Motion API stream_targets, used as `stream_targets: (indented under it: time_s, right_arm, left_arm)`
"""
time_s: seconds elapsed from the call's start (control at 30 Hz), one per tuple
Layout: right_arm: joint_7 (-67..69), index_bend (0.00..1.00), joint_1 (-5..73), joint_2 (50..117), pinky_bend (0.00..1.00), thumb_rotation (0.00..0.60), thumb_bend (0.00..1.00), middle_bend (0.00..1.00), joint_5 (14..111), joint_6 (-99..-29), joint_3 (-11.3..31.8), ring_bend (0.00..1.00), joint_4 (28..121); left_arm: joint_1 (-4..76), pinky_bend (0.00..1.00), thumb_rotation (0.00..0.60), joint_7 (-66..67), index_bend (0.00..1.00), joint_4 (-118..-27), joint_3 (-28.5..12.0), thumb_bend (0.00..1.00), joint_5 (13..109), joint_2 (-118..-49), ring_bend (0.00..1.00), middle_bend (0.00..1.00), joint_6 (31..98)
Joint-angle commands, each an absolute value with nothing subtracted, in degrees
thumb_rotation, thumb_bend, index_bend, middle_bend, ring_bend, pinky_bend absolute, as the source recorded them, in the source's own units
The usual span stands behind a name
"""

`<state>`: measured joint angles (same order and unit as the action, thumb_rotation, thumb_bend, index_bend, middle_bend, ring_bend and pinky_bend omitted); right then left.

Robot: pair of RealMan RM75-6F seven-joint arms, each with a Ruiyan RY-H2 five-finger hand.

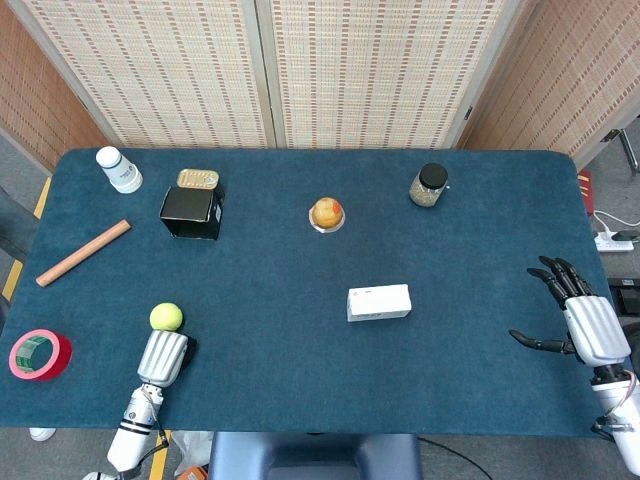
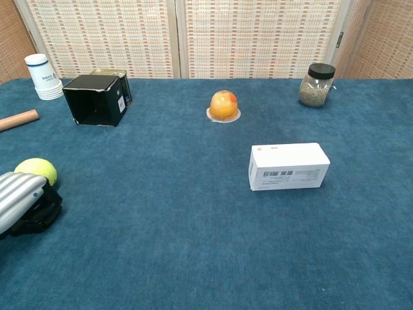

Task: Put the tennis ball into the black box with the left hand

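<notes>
Yellow-green tennis ball (image 1: 166, 316) | round, no long axis | touching left robot hand (image 1: 163, 357)

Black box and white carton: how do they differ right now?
The black cardboard box lies on its side at the table's far left with its open mouth facing the camera; the white rectangular carton is closed, longer and lower, and sits right of centre, showing a barcode label. Both rest on the blue cloth, untouched by either robot hand.
</notes>
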<state>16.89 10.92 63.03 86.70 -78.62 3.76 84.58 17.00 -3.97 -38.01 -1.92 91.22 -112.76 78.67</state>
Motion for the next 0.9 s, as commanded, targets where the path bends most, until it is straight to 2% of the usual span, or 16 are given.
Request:
stream_targets:
  time_s: [0.03, 0.3, 0.9]
  right_arm:
    - [17.0, 0.19, 11.0, 63.0, 0.2, 0.533, 0.0, 0.05, 86.6, -78.5, 3.8, 0.0, 84.5]
    - [16.2, 0.19, 11.2, 63.1, 0.2, 0.533, 0.0, 0.05, 86.0, -77.8, 3.9, 0.0, 84.7]
    - [11.8, 0.19, 12.1, 64.4, 0.2, 0.533, 0.0, 0.05, 83.3, -75.4, 4.7, 0.0, 85.1]
  left_arm:
    - [18.5, 1.0, 0.6, -4.4, 1.0, -37.3, -2.8, 0.68, 90.8, -113.2, 1.0, 1.0, 77.9]
    - [22.8, 1.0, 0.6, -5.8, 1.0, -34.5, -4.9, 0.68, 89.0, -113.1, 1.0, 1.0, 74.2]
    - [31.3, 1.0, 0.6, -15.3, 1.0, -21.1, -5.1, 0.68, 87.8, -115.0, 1.0, 1.0, 66.2]
